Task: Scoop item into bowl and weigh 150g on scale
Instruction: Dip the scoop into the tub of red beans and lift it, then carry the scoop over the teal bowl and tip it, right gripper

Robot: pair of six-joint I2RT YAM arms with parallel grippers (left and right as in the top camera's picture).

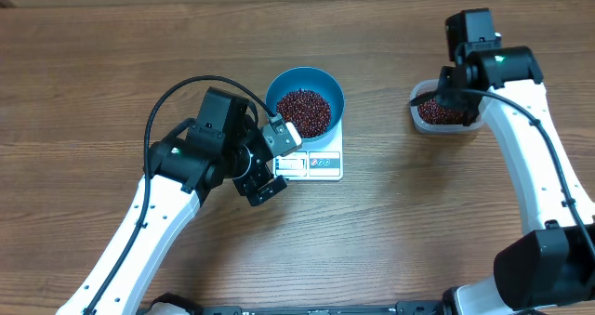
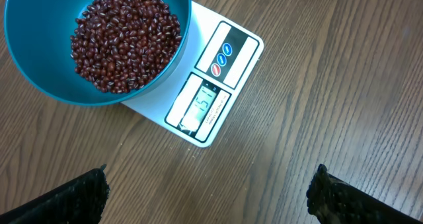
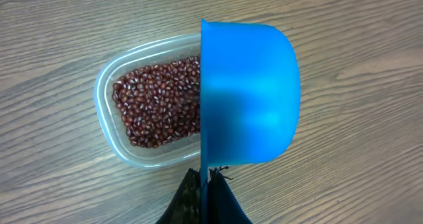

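Note:
The teal bowl (image 1: 321, 77) stands on the white scale (image 1: 321, 163) and holds a heap of dark red-brown beans (image 1: 303, 112). My left gripper (image 1: 273, 162) hovers open just left of the scale's display. In the left wrist view the bowl (image 2: 39, 26), its beans (image 2: 125, 39) and the scale (image 2: 231, 59) lie ahead of the left gripper (image 2: 210, 184), whose jaws stand wide apart over bare wood. My right gripper (image 3: 206, 174) is shut on the handle of a blue scoop (image 3: 248, 95), held on edge above the bean tub (image 3: 109, 85). The scoop's inside is hidden.
The clear plastic tub (image 1: 416, 99) with more beans (image 3: 158, 105) sits at the right of the table under my right arm (image 1: 530, 138). My left arm (image 1: 167, 194) reaches in from the lower left. Wood tabletop lies all around.

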